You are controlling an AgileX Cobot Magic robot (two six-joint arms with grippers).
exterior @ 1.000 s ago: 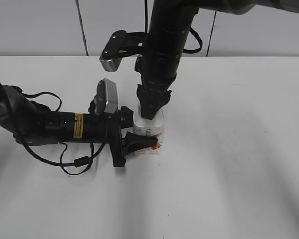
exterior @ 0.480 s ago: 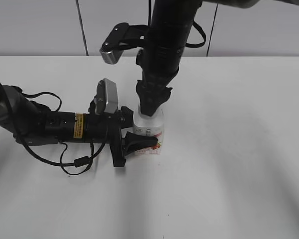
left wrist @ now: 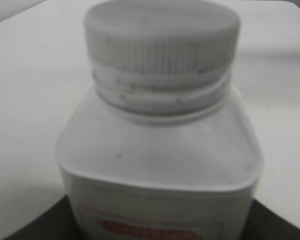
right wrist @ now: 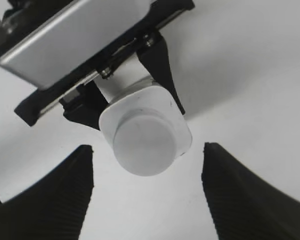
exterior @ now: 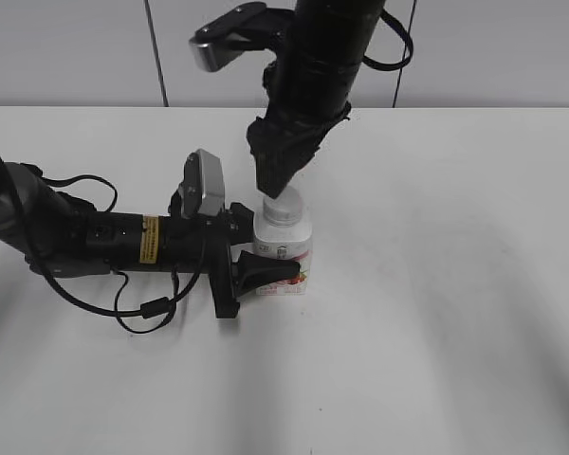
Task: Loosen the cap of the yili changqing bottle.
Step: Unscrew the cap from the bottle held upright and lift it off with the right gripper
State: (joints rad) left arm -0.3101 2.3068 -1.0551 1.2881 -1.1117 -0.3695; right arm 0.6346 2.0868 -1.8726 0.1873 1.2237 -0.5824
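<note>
White tabletop (exterior: 436, 313), grey panelled wall behind. Small squat white plastic bottle with a pink-red fruit label (exterior: 284, 254) stands upright in the centre of the view on the table. Round ribbed white plastic screw cap (left wrist: 162, 35) sits on its neck, level, no gap visible at the collar.

Left gripper (exterior: 266, 270) lies low along the table and clamps the bottle's body from the side, jaws closed on the label zone; the left wrist view shows dark jaw edges at both lower corners of the bottle.

Right gripper (exterior: 273, 180) hangs just above the cap, not touching it. Right wrist view: its ribbed black fingers (right wrist: 55, 195) are spread wide, the cap between and below them, nothing held.

Judgement: bottle is braced; the twisting hand is clear of the cap, so this looks like a pause between turns or a release. Whether the cap is loosened cannot be told. The right gripper is rising, open, away from the cap while the left holds firm.
</note>
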